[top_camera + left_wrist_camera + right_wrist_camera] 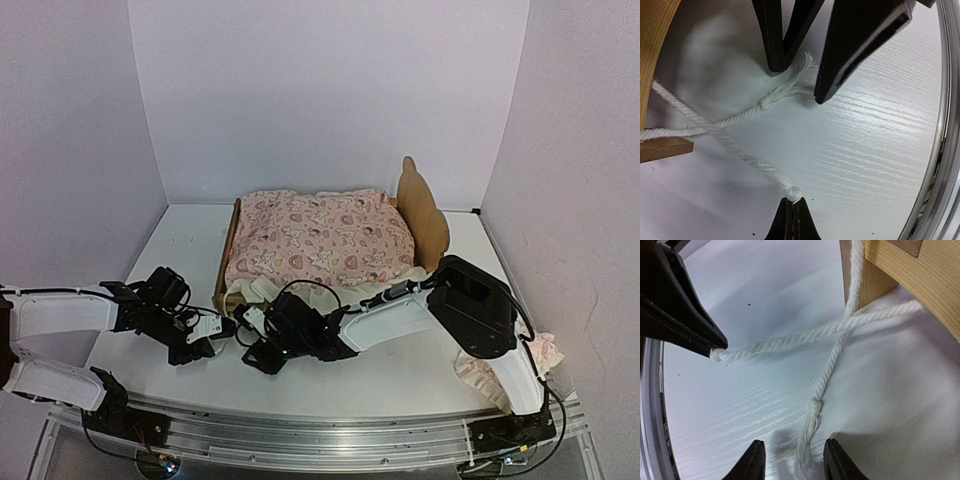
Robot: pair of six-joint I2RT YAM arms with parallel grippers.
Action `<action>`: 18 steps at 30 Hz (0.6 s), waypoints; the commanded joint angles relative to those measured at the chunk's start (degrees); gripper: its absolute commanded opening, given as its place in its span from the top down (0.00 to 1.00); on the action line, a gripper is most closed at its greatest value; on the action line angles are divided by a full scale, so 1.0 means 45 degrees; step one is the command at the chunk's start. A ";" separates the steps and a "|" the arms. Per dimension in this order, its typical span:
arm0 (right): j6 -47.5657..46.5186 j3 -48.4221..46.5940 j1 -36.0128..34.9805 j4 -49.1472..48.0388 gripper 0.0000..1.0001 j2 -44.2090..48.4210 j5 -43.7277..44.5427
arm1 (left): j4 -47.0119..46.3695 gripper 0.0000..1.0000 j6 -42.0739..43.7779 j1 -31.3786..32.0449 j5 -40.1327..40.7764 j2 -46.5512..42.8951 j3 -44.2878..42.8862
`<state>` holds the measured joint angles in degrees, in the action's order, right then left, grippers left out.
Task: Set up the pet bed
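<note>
Left gripper pinching cord, second cord crossing it, pet bed beside

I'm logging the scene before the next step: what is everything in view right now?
light plywood pet bed: one, pale wood, middle of the table toward the back, headboard at its right end.
pink printed cover with cream ruffle: one, lying on the bed.
white twisted cords: two, white, knotted ends, crossing on the table beside the bed's corner.
small pink ruffled pillow: one, pink, right table edge, partly behind the right arm.
white table: one, white, under everything.
left arm: one, white and black, jaws shut on one cord's end knot.
right arm: one, white and black, jaws open astride the other cord's frayed end.
</note>
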<state>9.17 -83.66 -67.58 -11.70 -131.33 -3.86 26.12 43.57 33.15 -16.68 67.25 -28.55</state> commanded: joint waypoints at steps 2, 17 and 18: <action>-0.0378 0.0071 -0.0197 0.1056 0.84 -0.0169 0.0855 | -0.0412 1.00 0.0440 -0.0022 0.0407 0.0376 0.0334; 0.0457 -0.0714 -0.0162 0.1058 1.00 0.1900 -0.0261 | 0.0189 0.51 -0.2475 -0.0022 0.0265 -0.0039 -0.1682; 0.0582 -0.0851 -0.0132 0.1054 1.00 0.1911 -0.0280 | 0.0239 0.54 -0.3077 -0.0021 0.0380 0.0083 -0.1960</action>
<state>9.80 -83.78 -67.94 -7.07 -128.26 -3.55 27.55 40.81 33.10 -15.78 68.58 -30.14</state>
